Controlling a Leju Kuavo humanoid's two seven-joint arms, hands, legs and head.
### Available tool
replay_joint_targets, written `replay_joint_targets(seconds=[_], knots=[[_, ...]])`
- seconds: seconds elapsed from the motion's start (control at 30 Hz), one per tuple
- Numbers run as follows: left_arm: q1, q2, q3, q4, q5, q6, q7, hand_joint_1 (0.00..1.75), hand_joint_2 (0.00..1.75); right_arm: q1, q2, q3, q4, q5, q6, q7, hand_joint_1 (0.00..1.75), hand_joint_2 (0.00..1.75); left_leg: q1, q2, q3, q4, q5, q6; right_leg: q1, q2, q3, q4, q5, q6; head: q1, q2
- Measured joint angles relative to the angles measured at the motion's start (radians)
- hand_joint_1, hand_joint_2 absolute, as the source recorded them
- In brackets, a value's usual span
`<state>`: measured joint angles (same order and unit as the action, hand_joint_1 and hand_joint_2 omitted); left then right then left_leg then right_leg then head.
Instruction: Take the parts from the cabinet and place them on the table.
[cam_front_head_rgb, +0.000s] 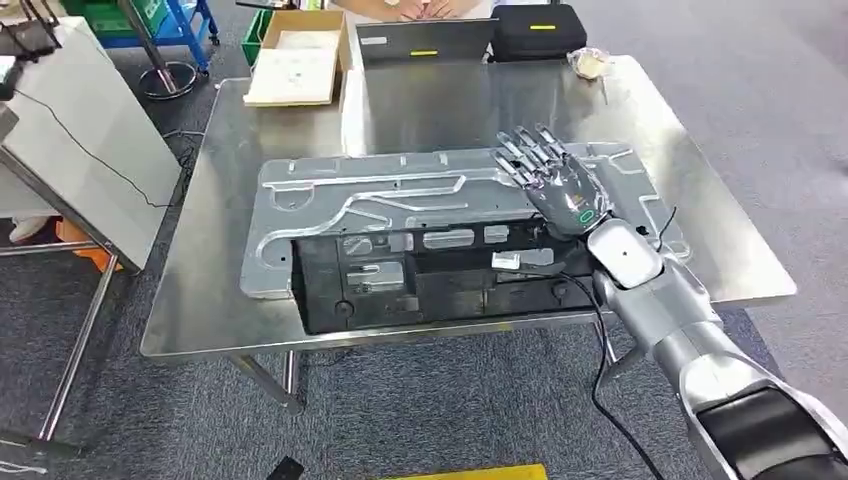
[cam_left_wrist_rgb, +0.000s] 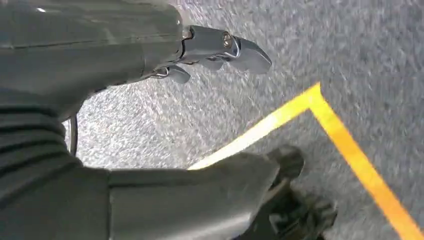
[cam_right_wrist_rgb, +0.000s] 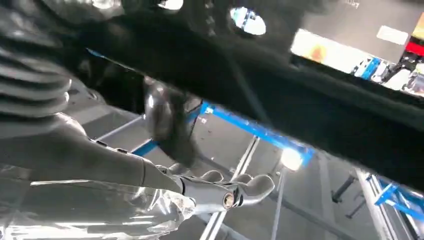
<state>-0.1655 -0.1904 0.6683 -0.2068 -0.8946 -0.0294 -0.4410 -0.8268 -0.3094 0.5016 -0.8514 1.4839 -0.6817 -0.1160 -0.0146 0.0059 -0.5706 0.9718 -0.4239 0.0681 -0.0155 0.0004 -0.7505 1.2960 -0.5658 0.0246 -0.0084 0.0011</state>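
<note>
While seen from the head, lies flat on the steel table (cam_front_head_rgb: 200, 220) — a long grey panel (cam_front_head_rgb: 330, 195) with pressed channels, its near part under a black tray (cam_front_head_rgb: 430, 285) that reaches the table's front edge. Is raised above the panel's right end, fingers straight and slightly spread, holding nothing: right hand (cam_front_head_rgb: 555, 180), palm down. Beyond, at the far edge, stands an open cardboard box (cam_front_head_rgb: 300, 50) with a pale sheet (cam_front_head_rgb: 292, 72) inside, beside a grey case (cam_front_head_rgb: 425, 42) and a black case (cam_front_head_rgb: 540, 30), each with a small yellow mark; no writing legible. Also there, a person's hands (cam_front_head_rgb: 425, 8) at the far side, and a small wrapped item (cam_front_head_rgb: 588, 62) near the corner. From the right wrist, shows the same hand (cam_right_wrist_rgb: 220, 192) close against the black tray, with ceiling lights and blue beams beyond — fingers extended. From the left wrist, hangs over grey carpet (cam_left_wrist_rgb: 350, 45) crossed by a yellow line (cam_left_wrist_rgb: 345, 140): left hand (cam_left_wrist_rgb: 215, 50), fingers loosely curled around nothing.
</note>
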Motion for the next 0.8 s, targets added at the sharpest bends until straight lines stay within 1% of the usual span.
replay_joint_targets(seconds=[0.03, 0.07, 0.1, 0.13, 0.17, 0.2, 0.23, 0.3, 0.33, 0.37, 0.4, 0.43, 0.47, 0.5, 0.53, 0.57, 0.6, 0.63, 0.67, 0.7, 0.73, 0.77, 0.8], knots=[[0.001, 0.000, 0.000, 0.000, 0.000, 0.000, 0.000, 0.00, 0.00, 0.005, 0.000, 0.000, 0.003, -0.006, 0.000, -0.001, 0.00, 0.00, 0.001, -0.001, 0.000, 0.003, -0.002, -0.001, -0.003, 0.000, -0.009, 0.012, 0.010, 0.004, 0.000, 0.000], [0.003, 0.000, 0.000, 0.000, 0.000, 0.002, -0.001, 0.00, 0.00, 0.006, 0.000, 0.000, 0.006, -0.009, 0.000, -0.002, 0.00, 0.00, 0.001, -0.002, 0.000, 0.008, -0.007, -0.005, -0.007, 0.000, 0.005, -0.023, 0.043, 0.007, 0.000, 0.000], [0.004, 0.000, 0.000, 0.000, 0.000, 0.003, -0.002, 0.00, 0.00, 0.005, -0.001, -0.001, 0.007, -0.009, 0.000, -0.005, 0.00, 0.00, 0.002, -0.002, 0.000, 0.016, -0.012, -0.008, -0.010, -0.001, 0.038, -0.090, 0.085, 0.009, 0.000, 0.000], [0.004, 0.000, 0.000, 0.000, 0.000, 0.005, -0.003, 0.00, 0.00, 0.005, -0.004, -0.004, 0.008, -0.014, 0.001, -0.005, 0.00, 0.00, 0.003, -0.002, -0.001, 0.028, -0.022, -0.013, -0.012, -0.002, 0.087, -0.187, 0.135, 0.009, 0.000, 0.000], [0.005, 0.000, 0.000, 0.000, 0.003, 0.007, -0.005, 0.00, 0.00, 0.002, -0.008, -0.008, 0.011, -0.021, 0.002, -0.005, 0.00, 0.00, 0.004, -0.003, -0.006, 0.040, -0.031, -0.019, -0.013, -0.002, 0.113, -0.243, 0.135, 0.008, 0.000, 0.000], [0.002, 0.000, 0.001, 0.000, 0.005, 0.010, -0.006, 0.00, 0.00, -0.006, -0.013, -0.010, 0.018, -0.035, 0.003, -0.009, 0.00, 0.00, -0.003, -0.005, -0.015, 0.054, -0.035, -0.025, -0.004, -0.001, 0.115, -0.249, 0.128, 0.004, 0.000, 0.000], [0.003, 0.000, 0.001, 0.000, 0.005, 0.010, -0.007, 0.00, 0.00, -0.012, -0.021, -0.013, 0.022, -0.044, 0.003, -0.012, 0.00, 0.00, -0.002, -0.006, -0.019, 0.053, -0.035, -0.028, -0.007, 0.000, 0.111, -0.244, 0.128, -0.006, 0.000, 0.000], [0.006, 0.001, 0.001, 0.000, 0.006, 0.011, -0.007, 0.00, 0.00, -0.017, -0.027, -0.017, 0.027, -0.048, 0.003, -0.015, 0.00, 0.00, 0.000, -0.006, -0.017, 0.052, -0.035, -0.033, -0.002, 0.001, 0.109, -0.244, 0.128, -0.013, 0.000, 0.000], [0.005, 0.002, 0.002, 0.000, 0.006, 0.011, -0.007, 0.00, 0.00, -0.020, -0.029, -0.017, 0.031, -0.048, 0.003, -0.016, 0.00, 0.00, -0.002, -0.007, -0.017, 0.055, -0.040, -0.039, -0.009, 0.000, 0.113, -0.252, 0.131, -0.020, 0.000, 0.000], [0.006, 0.002, 0.002, 0.000, 0.006, 0.011, -0.008, 0.00, 0.00, -0.023, -0.031, -0.017, 0.033, -0.048, 0.003, -0.019, 0.00, 0.00, 0.001, -0.006, -0.029, 0.082, -0.052, -0.046, -0.011, -0.001, 0.118, -0.257, 0.132, -0.026, 0.000, 0.000], [0.006, 0.002, 0.002, 0.000, 0.006, 0.011, -0.008, 0.00, 0.00, -0.025, -0.032, -0.017, 0.035, -0.049, 0.003, -0.021, 0.00, 0.00, 0.003, -0.006, -0.049, 0.128, -0.081, -0.054, -0.013, -0.002, 0.120, -0.259, 0.132, -0.032, -0.001, 0.000], [0.006, 0.002, 0.002, 0.000, 0.006, 0.011, -0.008, 0.00, 0.00, -0.028, -0.032, -0.017, 0.037, -0.049, 0.003, -0.021, 0.00, 0.00, 0.008, -0.006, -0.081, 0.194, -0.118, -0.059, -0.013, -0.002, 0.120, -0.259, 0.132, -0.033, 0.000, 0.000], [0.006, 0.002, 0.002, 0.000, 0.006, 0.011, -0.008, 0.00, 0.00, -0.029, -0.032, -0.017, 0.039, -0.048, 0.012, -0.017, 0.00, 0.00, 0.014, -0.006, -0.119, 0.272, -0.151, -0.065, -0.012, -0.002, 0.120, -0.259, 0.132, -0.033, -0.001, 0.000], [0.007, 0.002, 0.002, 0.000, 0.006, 0.012, -0.008, 0.00, 0.00, -0.031, -0.033, -0.017, 0.043, -0.043, 0.033, -0.005, 0.00, 0.00, 0.018, -0.006, -0.147, 0.326, -0.168, -0.069, -0.013, -0.001, 0.120, -0.259, 0.132, -0.033, 0.000, 0.000], [0.008, 0.002, 0.002, 0.000, 0.007, 0.013, -0.008, 0.00, 0.00, -0.041, -0.039, -0.015, 0.050, -0.022, 0.037, 0.023, 0.00, 0.00, 0.021, -0.006, -0.163, 0.350, -0.169, -0.070, -0.013, 0.001, 0.120, -0.257, 0.132, -0.033, -0.001, 0.000], [0.009, 0.004, 0.003, 0.000, 0.007, 0.015, -0.011, 0.00, 0.00, -0.062, -0.067, 0.001, 0.051, 0.013, 0.028, 0.080, 0.00, 0.00, 0.023, -0.006, -0.159, 0.336, -0.151, -0.070, -0.014, 0.001, 0.119, -0.256, 0.131, -0.032, -0.001, 0.000], [0.007, 0.004, 0.003, 0.000, 0.005, 0.016, -0.014, 0.00, 0.00, -0.098, -0.121, 0.044, 0.035, 0.040, 0.013, 0.180, 0.00, 0.00, 0.023, -0.006, -0.137, 0.276, -0.111, -0.068, -0.017, 0.000, 0.117, -0.251, 0.128, -0.026, -0.001, 0.000], [0.006, 0.005, 0.010, 0.000, -0.008, 0.018, -0.015, 0.00, 0.00, -0.108, -0.205, 0.081, -0.023, 0.040, 0.005, 0.327, 0.00, 0.00, 0.023, -0.006, -0.099, 0.191, -0.065, -0.064, -0.019, -0.009, 0.122, -0.249, 0.123, -0.018, -0.002, 0.000], [0.007, 0.005, 0.015, 0.000, -0.017, 0.021, -0.016, 0.00, 0.00, -0.114, -0.270, 0.093, -0.071, 0.044, 0.000, 0.454, 0.00, 0.00, 0.026, -0.007, -0.056, 0.108, -0.027, -0.060, -0.019, -0.026, 0.128, -0.249, 0.118, -0.012, 0.000, 0.000], [0.014, 0.004, 0.019, 0.000, -0.023, 0.024, -0.016, 0.00, 0.00, -0.127, -0.312, 0.091, -0.100, 0.059, -0.001, 0.578, 0.00, 0.00, 0.025, -0.009, -0.033, 0.071, -0.038, -0.062, -0.014, -0.034, 0.128, -0.250, 0.116, -0.007, 0.000, 0.000], [0.022, 0.005, 0.020, 0.000, -0.026, 0.028, -0.015, 0.00, 0.00, -0.138, -0.341, 0.076, -0.112, 0.069, 0.000, 0.665, 0.00, 0.00, 0.019, -0.009, -0.035, 0.063, -0.032, -0.057, -0.013, -0.035, 0.128, -0.250, 0.118, -0.001, 0.001, 0.000], [0.029, 0.006, 0.021, 0.000, -0.027, 0.029, -0.014, 0.00, 0.00, -0.142, -0.357, 0.067, -0.130, 0.070, 0.000, 0.687, 0.00, 0.00, 0.019, -0.004, -0.034, 0.066, -0.033, -0.053, -0.011, -0.031, 0.130, -0.256, 0.123, 0.007, 0.000, 0.000], [0.030, 0.008, 0.024, 0.000, -0.028, 0.031, -0.014, 0.00, 0.00, -0.144, -0.370, 0.065, -0.148, 0.070, 0.000, 0.655, 0.00, 0.00, 0.015, 0.000, -0.033, 0.065, -0.034, -0.049, -0.013, -0.027, 0.133, -0.262, 0.126, 0.012, 0.000, 0.000]])
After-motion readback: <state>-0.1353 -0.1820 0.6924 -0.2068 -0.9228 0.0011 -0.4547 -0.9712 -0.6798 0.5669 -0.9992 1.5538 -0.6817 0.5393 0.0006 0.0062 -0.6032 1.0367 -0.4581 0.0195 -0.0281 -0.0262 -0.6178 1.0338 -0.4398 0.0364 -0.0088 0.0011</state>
